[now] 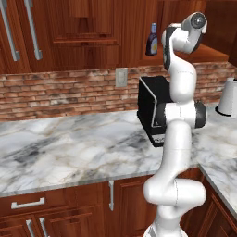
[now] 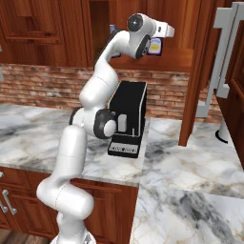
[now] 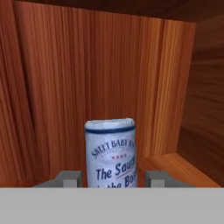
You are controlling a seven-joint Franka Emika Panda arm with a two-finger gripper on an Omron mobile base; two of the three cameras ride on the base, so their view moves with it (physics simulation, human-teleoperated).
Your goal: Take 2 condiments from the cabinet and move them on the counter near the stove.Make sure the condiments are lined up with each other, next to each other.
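In the hand view a condiment bottle (image 3: 110, 148) with a white and blue label stands upright on the floor of the wooden cabinet (image 3: 57, 87). My gripper (image 3: 113, 178) is open. Its fingertips (image 3: 70, 178) stand on either side of the bottle's lower body, with a narrow gap at each side. A second condiment (image 1: 152, 40), dark with a yellowish label and a blue cap, stands in the cabinet (image 1: 159, 18) left of my raised wrist. The right base view shows a bottle label (image 2: 155, 46) just behind the wrist. The marble counter (image 1: 69, 143) lies below. The stove is out of view.
A black coffee machine (image 1: 155, 109) stands on the counter directly under the niche, close to my forearm. A white appliance (image 1: 229, 97) sits at the far right. Panelled cabinet doors with silver handles (image 1: 32, 28) flank the niche. The niche's side wall (image 3: 192, 87) is near the bottle.
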